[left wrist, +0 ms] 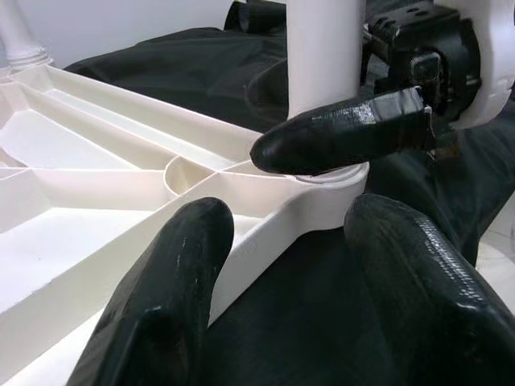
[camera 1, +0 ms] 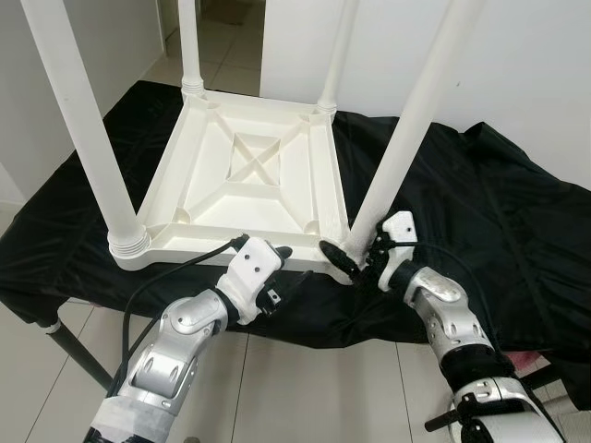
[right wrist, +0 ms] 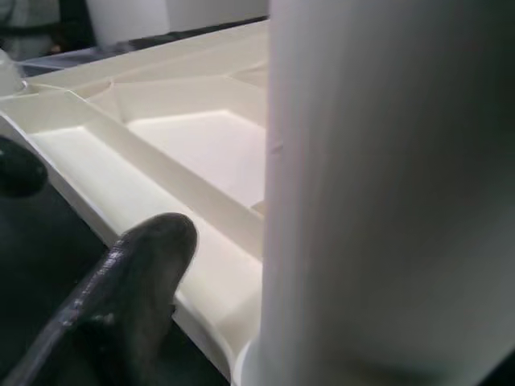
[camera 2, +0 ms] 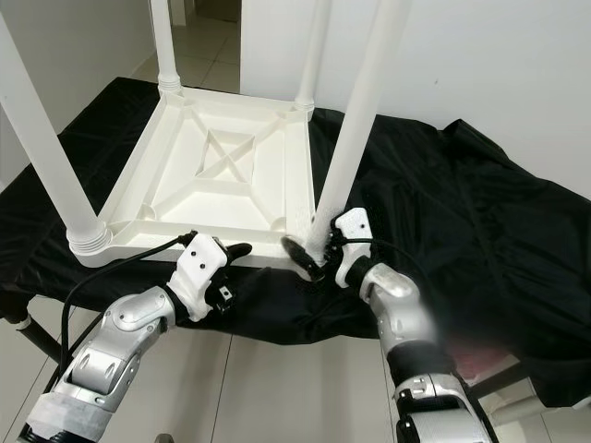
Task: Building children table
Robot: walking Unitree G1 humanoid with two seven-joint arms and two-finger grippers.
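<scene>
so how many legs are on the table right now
4: near left leg, far left leg, far right leg, and near right leg beside the right gripper.

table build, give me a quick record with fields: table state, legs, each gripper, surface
table: white tabletop upside down on black cloth
legs: four white legs standing up at the corners
right gripper: at base of near right leg, a finger either side
left gripper: open, at the tabletop's near edge
surface: cloth-covered stand

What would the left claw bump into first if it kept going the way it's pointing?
Probably the white tabletop's near corner rim, just ahead of the left claw, where the leg stands.
</scene>
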